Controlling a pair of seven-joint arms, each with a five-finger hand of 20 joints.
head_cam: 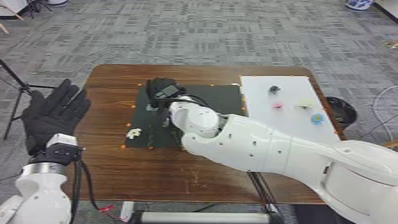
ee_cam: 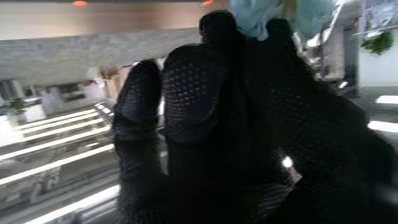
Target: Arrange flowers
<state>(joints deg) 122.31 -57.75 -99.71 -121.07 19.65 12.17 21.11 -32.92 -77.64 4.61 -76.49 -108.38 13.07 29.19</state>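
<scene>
Tabletop (head_cam: 108,107) ends beside the open left hand (head_cam: 53,119); near the mat's far edge (head_cam: 216,90), the right hand (head_cam: 163,86) pinches pale petals (ee_cam: 254,16).

Lab-like room | robot arms (head_cam: 271,147) | grey carpet (head_cam: 213,30) | tripod (head_cam: 24,87) | strip lights (ee_cam: 58,164)

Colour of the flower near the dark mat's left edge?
The flower is white, best seen in the head view.

white glossy rounded arm shells with small dark screws, black cables, textured black fabric gloves
</scene>
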